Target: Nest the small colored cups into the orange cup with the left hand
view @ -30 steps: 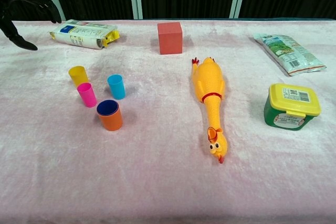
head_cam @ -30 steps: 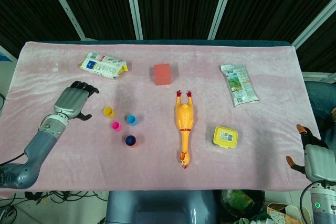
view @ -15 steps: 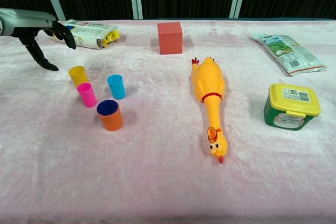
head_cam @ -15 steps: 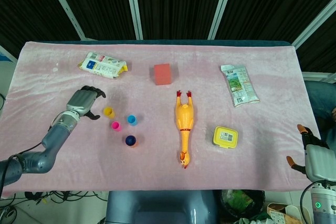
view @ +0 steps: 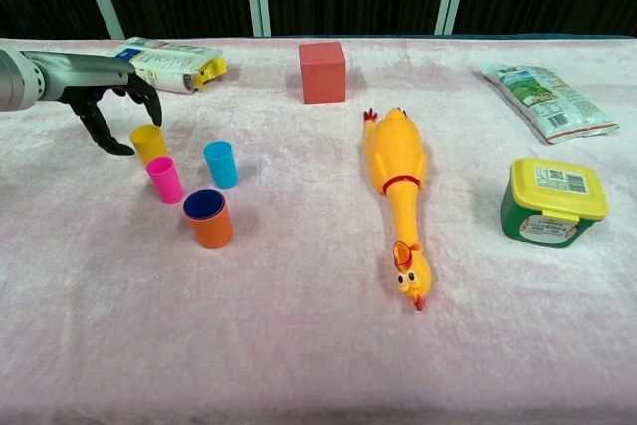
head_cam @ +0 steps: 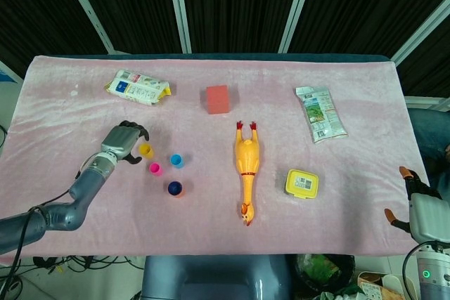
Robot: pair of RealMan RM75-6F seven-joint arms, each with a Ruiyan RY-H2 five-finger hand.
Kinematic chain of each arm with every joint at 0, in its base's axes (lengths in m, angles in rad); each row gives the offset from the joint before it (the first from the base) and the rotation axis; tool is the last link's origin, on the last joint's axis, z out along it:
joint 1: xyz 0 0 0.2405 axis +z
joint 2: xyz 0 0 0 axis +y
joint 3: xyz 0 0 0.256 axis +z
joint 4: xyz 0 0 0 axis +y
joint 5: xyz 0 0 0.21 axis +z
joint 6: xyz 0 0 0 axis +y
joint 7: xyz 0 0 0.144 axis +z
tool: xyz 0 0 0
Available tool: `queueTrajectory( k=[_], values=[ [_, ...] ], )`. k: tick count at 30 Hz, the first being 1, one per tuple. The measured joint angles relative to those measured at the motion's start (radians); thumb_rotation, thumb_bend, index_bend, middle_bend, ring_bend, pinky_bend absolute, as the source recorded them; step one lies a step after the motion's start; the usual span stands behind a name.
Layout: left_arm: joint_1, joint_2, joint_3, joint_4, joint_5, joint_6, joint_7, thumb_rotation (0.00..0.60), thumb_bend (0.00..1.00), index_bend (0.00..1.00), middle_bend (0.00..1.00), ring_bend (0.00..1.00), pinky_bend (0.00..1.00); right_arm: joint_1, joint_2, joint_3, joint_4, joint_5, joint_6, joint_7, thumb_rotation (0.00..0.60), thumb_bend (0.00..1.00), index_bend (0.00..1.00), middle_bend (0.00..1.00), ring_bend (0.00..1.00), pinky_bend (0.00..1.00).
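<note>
Left hand (view: 109,106) fingers (view: 151,108) apart, curved beside smooth yellow plastic cup (view: 149,143)

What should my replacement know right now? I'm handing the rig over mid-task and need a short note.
Left hand: holds nothing, fingers apart, right beside the small yellow plastic cup, reaching for it.
Right hand: idle at the table's right edge, fingers apart, holding nothing.
Things: yellow cup, small pink plastic cup and small light-blue plastic cup stand upright in a cluster on the pink cloth; the orange plastic cup stands nearest the robot, with a dark blue cup already inside it.
Done: dark blue nested.
Left: grasp and nest yellow, pink and light-blue.
</note>
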Motion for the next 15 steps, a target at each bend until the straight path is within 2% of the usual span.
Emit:
queueTrajectory(
  k=[15],
  values=[
    [0.001, -0.016, 0.003, 0.025, -0.007, -0.005, 0.003, 0.600, 0.32, 0.44, 0.28, 0.12, 0.11, 0.001, 0.001, 0.002, -0.003, 0.011, -0.005, 0.002, 0.600, 0.17, 0.12, 0.12, 0.25, 0.26]
  ],
)
